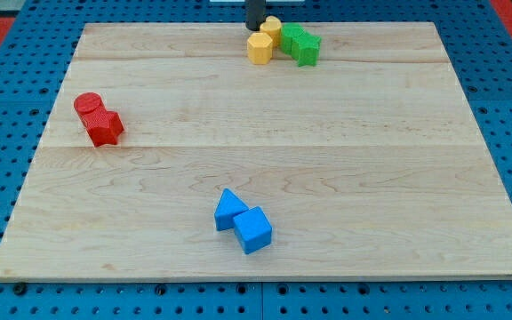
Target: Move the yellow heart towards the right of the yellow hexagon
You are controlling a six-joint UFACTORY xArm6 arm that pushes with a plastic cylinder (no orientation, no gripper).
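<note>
The yellow hexagon [260, 48] sits near the view's top edge of the wooden board [256, 151], a little right of centre. The yellow heart [272, 29] lies just behind it toward the view's top right, touching it. My tip [254, 28] stands at the view's top edge, just left of the yellow heart and directly above the yellow hexagon in the view. It is close to both, and I cannot tell whether it touches them.
Two green blocks [292, 37] [308, 50] press against the right of the yellow pair. A red cylinder [88, 105] and a red block [105, 128] sit at the left. A blue triangle [229, 210] and a blue cube [253, 229] sit at the bottom centre.
</note>
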